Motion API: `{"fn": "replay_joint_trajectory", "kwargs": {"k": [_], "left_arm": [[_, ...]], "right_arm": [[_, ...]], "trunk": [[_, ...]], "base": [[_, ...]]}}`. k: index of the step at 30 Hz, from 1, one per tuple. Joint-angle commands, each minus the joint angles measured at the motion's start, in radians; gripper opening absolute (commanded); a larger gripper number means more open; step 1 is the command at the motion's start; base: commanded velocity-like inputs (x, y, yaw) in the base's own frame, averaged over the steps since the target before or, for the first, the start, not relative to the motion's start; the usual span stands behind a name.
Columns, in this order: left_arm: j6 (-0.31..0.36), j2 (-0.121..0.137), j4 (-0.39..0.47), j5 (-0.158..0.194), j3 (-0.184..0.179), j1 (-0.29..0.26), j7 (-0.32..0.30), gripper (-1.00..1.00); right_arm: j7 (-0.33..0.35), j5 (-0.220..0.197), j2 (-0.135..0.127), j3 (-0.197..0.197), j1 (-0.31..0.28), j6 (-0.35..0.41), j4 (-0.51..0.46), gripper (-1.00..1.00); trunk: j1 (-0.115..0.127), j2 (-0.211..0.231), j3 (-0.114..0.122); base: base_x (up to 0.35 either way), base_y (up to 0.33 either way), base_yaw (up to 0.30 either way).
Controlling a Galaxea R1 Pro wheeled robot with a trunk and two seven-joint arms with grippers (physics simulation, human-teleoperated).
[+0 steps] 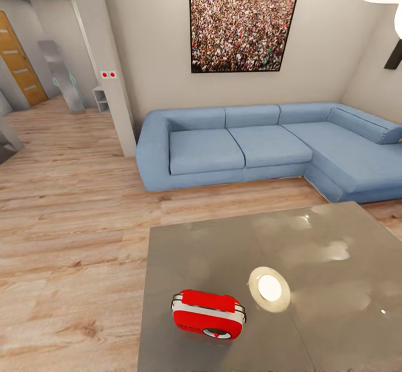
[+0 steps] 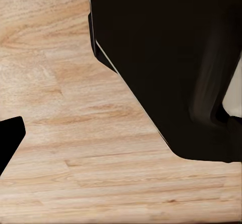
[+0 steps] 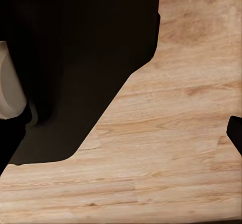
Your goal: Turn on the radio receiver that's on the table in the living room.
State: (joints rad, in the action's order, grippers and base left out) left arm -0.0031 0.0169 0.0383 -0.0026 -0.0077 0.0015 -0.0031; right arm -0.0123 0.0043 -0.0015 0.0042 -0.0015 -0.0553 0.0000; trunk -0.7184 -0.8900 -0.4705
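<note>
Head view: the radio receiver point(image 1: 207, 315), glossy red with a pale trim band and a round dial on its face, stands on the worktop point(image 1: 324, 238), a low square table with a grey reflective top. The radio sits near the worktop's near-left part, with its dial face turned toward the camera. Just beside it, toward the centre of the top, lies the bright round reflection of a lamp point(image 1: 269, 288). Beyond the worktop a blue L-shaped sofa point(image 1: 262, 146) stands against a beige wall bearing a framed crowd photo point(image 1: 242, 32). Light wood plank floor point(image 1: 67, 221) surrounds the table and runs toward a hallway with a wooden door point(image 1: 19, 62) at the far left.

Left wrist view: a large dark body of the robot point(image 2: 166, 62) above plank floor point(image 2: 75, 173); a small dark tip point(image 2: 7, 141) enters at one edge. Whether the left pincer is wide or narrow cannot be told.

Right wrist view: a similar dark body point(image 3: 75, 67) over plank floor point(image 3: 166, 163). The right pincer's opening likewise cannot be told.
</note>
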Motion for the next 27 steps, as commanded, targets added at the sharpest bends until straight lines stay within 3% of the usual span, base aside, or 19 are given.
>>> {"fn": "replay_joint_trajectory", "kwargs": {"k": [1,27], "left_arm": [[0.0,0.0,0.0,0.0,0.0,0.0,0.0,1.0],[0.0,0.0,0.0,0.0,0.0,0.0,0.0,1.0]], "right_arm": [[0.0,0.0,0.0,0.0,0.0,0.0,0.0,1.0],[0.0,0.0,0.0,-0.001,0.0,0.0,0.0,1.0]], "trunk": [[0.0,0.0,-0.002],[0.0,0.0,-0.044]], "base": [[0.0,0.0,0.0],[0.0,0.0,0.0]]}}
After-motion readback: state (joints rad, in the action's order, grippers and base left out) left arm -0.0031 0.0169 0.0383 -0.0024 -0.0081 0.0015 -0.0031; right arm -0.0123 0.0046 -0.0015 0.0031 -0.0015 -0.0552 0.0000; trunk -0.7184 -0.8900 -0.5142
